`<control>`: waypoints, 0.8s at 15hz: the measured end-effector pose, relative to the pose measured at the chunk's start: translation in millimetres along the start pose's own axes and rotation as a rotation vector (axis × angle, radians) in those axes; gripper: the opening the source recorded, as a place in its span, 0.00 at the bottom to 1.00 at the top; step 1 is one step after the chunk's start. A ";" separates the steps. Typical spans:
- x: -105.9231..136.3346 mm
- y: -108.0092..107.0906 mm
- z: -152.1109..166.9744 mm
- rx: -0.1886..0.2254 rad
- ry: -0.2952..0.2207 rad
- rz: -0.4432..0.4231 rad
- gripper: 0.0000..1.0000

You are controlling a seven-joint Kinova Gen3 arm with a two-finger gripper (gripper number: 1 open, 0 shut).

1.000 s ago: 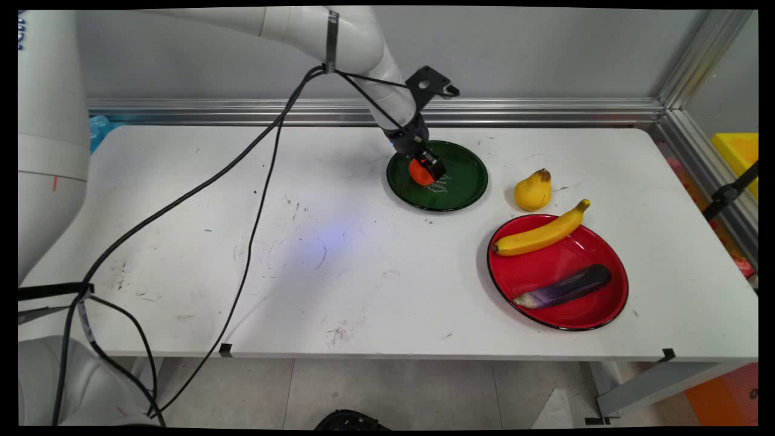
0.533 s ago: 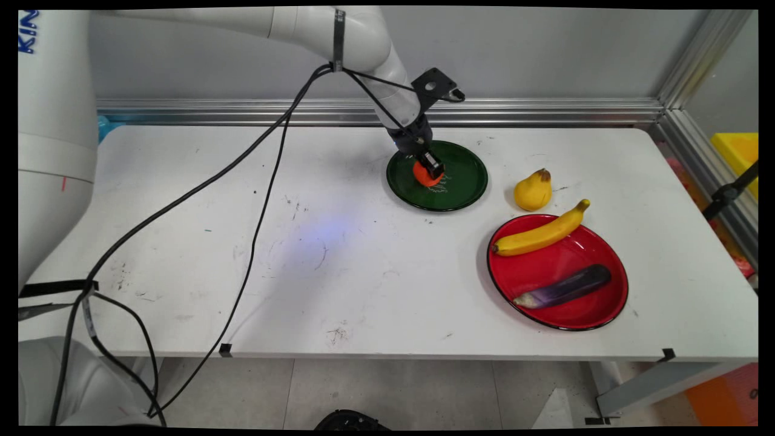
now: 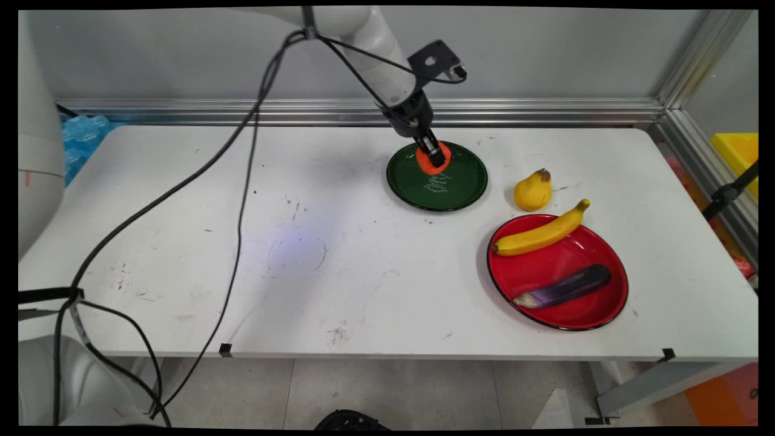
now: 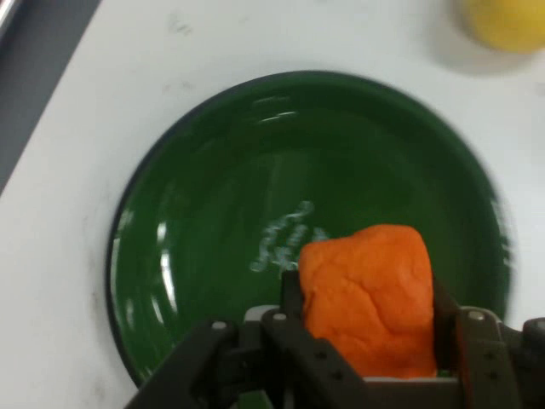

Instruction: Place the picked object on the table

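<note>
1. The orange lump [image 4: 368,298] sits clamped in the claw [image 3: 433,156], above the green plate [image 3: 460,184], over its 11 o'clock part.
2. The claw's fingers press the lump's two sides.
3. On the desk [image 3: 339,254], a yellow pear [image 3: 533,190] lies at the plate's 3 o'clock.
4. A red plate [image 3: 560,303] at 4 o'clock carries a banana [image 3: 540,234] and an eggplant [image 3: 563,287].

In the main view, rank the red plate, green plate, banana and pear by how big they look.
1. Red plate, clearly largest, though it also lies nearer the camera.
2. Green plate.
3. Banana, nearly as long as the green plate is wide, but far thinner.
4. Pear, smallest.
</note>
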 end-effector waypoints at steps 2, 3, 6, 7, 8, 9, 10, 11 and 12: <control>-4.8 9.1 -20.9 -0.029 0.012 0.070 0.00; -7.9 14.5 -30.8 -0.048 0.019 0.108 0.00; -15.8 29.4 -53.2 -0.098 0.033 0.216 0.00; -17.4 32.8 -57.5 -0.109 0.035 0.242 0.00; -19.5 37.8 -62.8 -0.124 0.038 0.279 0.00; -20.7 41.0 -65.7 -0.133 0.039 0.303 0.00; -22.3 45.8 -69.4 -0.146 0.041 0.337 0.00; -23.3 49.1 -71.0 -0.154 0.041 0.359 0.00; -24.5 53.9 -73.0 -0.165 0.042 0.388 0.00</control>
